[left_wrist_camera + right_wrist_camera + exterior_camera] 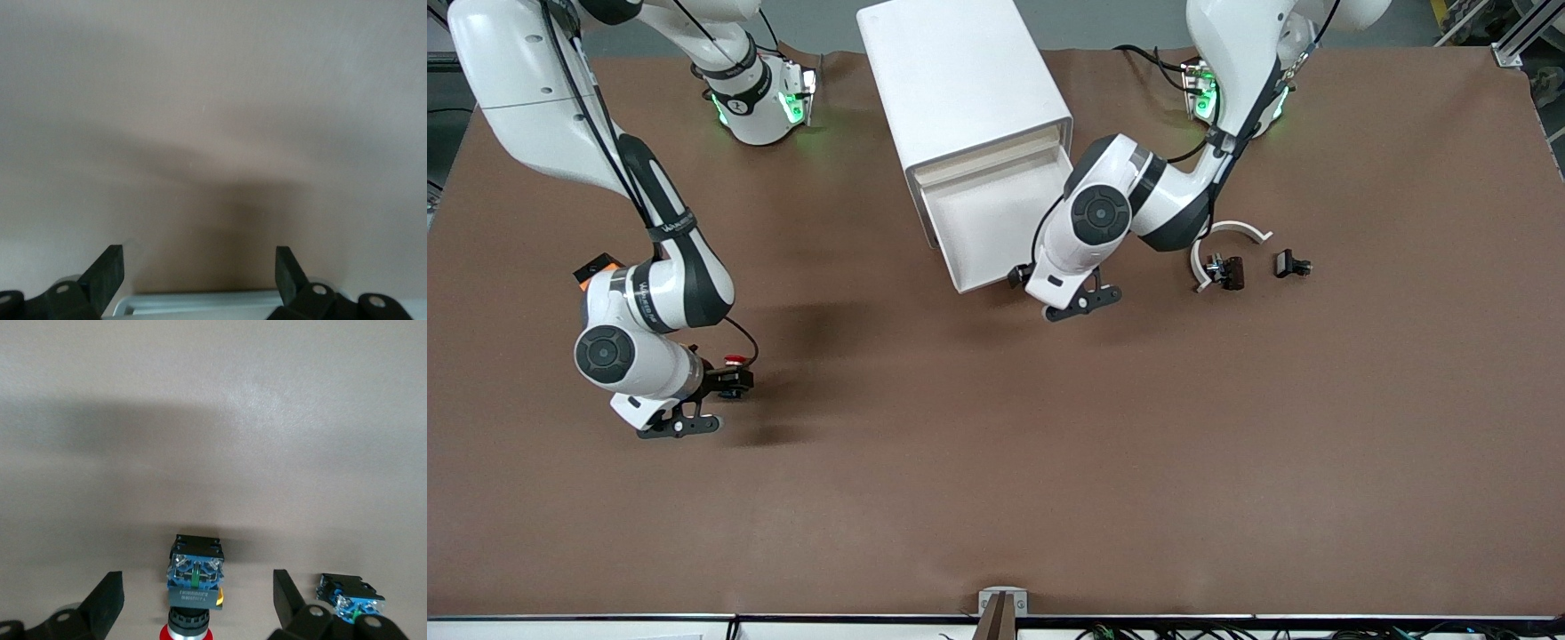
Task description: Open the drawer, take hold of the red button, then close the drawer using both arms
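Red button sits between open right claw fingers.

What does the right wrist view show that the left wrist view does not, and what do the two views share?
Only the right wrist view: the button, with its red cap and black-and-blue body, lying on the table inside the open right gripper, plus a second blue-and-black block beside it. Only the left wrist view: the pale edge of the drawer at the bottom, and bare table with a dark shadow ahead of the left gripper. Both: the same brown table surface and a black gripper spread open, gripping nothing.
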You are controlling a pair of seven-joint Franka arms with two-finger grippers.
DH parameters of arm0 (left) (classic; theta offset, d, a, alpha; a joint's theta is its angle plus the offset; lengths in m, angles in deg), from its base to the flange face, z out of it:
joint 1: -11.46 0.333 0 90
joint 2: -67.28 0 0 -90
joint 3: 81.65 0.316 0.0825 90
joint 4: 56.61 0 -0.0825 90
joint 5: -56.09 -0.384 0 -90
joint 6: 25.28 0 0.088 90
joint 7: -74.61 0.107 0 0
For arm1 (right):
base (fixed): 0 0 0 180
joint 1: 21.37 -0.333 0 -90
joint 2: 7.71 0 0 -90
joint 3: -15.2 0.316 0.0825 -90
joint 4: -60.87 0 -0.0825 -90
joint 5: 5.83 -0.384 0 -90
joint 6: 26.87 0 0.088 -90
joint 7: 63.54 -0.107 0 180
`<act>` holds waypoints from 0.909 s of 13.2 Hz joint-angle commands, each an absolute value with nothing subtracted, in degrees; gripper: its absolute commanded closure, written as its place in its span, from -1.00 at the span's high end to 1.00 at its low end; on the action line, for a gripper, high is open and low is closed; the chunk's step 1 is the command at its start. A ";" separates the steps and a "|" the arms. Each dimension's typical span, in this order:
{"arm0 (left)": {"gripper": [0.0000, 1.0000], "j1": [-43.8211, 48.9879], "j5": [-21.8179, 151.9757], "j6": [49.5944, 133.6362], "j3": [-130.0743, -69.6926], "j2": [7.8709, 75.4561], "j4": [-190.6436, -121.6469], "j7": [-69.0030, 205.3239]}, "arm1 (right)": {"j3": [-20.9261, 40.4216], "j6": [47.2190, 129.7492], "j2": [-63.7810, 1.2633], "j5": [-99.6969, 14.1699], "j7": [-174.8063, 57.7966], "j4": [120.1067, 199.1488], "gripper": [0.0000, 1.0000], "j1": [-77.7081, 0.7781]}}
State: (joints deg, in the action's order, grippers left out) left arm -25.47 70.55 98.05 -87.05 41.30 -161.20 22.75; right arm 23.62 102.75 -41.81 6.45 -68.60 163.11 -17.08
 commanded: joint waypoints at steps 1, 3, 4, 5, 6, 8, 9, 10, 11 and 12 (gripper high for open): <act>1.00 -25.54 69.45 96.45 -89.20 43.12 -163.04 20.13 | 24.86 99.96 -37.17 7.18 -69.69 163.79 1.00 -16.53; 1.00 -25.54 69.45 96.36 -90.87 42.77 -163.13 18.46 | 25.82 96.54 -34.26 5.52 -69.69 163.70 1.00 -16.80; 1.00 -25.63 69.45 96.36 -91.66 42.59 -163.13 17.58 | 26.09 95.13 -32.68 4.38 -69.78 163.61 1.00 -16.88; 1.00 -25.63 69.45 96.36 -92.54 42.50 -163.22 16.79 | 26.18 93.38 -31.01 4.10 -69.78 163.61 1.00 -17.15; 1.00 -25.63 69.45 96.36 -93.50 42.50 -163.31 15.65 | 26.36 91.97 -29.43 4.01 -69.86 163.53 1.00 -18.02; 1.00 -25.63 69.45 96.27 -95.52 42.41 -163.48 13.45 | 26.36 89.33 -26.36 2.88 -69.86 163.18 1.00 -18.64; 1.00 -25.63 69.45 96.01 -96.32 42.41 -163.57 12.66 | 26.36 87.06 -25.30 2.52 -69.86 162.39 1.00 -18.90; 1.00 -25.63 69.45 95.92 -97.19 42.32 -163.57 11.87 | 26.36 84.16 -24.41 2.43 -69.86 161.08 1.00 -19.08; 1.00 -25.63 69.45 95.92 -98.25 41.98 -163.57 10.55 | 26.53 82.22 -23.71 2.34 -69.86 159.76 1.00 -19.17; 1.00 -25.63 69.45 95.92 -98.95 41.62 -163.57 9.49 | 26.53 81.33 -22.57 2.34 -69.86 159.14 1.00 -19.34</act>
State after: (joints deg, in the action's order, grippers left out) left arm -25.66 70.55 96.42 -97.47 41.49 -163.28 12.14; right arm 26.30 83.88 -24.60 3.36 -69.44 160.45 -19.23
